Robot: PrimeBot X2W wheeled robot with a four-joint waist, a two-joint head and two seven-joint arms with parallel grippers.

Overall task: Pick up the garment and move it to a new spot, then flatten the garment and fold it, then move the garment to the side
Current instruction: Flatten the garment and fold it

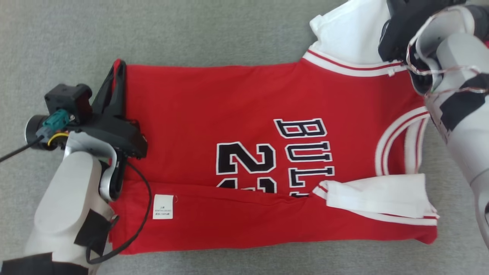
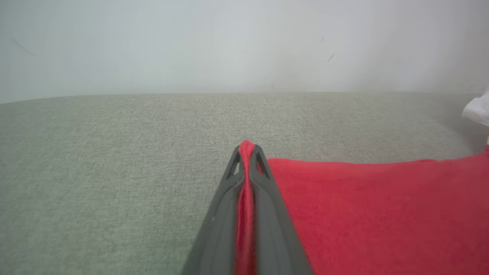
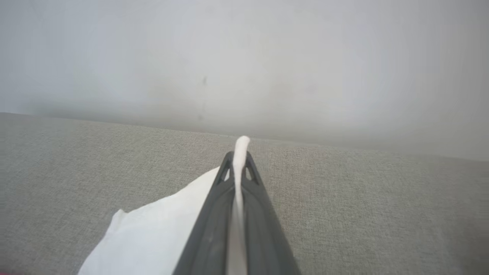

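The garment is a red jersey with white sleeves and black lettering, lying flat on the grey fabric surface with its near long edge folded over. My left gripper is shut on the jersey's far left hem corner; red cloth is pinched between its dark fingers. My right gripper is shut on the white sleeve at the far right, with a thin white fold squeezed between its fingertips. In the head view that sleeve lies beside my right wrist.
Grey woven fabric surface stretches around the jersey on every side. A pale wall rises beyond its far edge. A white label shows on the folded near flap, and my left arm's cable loops just to the left of it.
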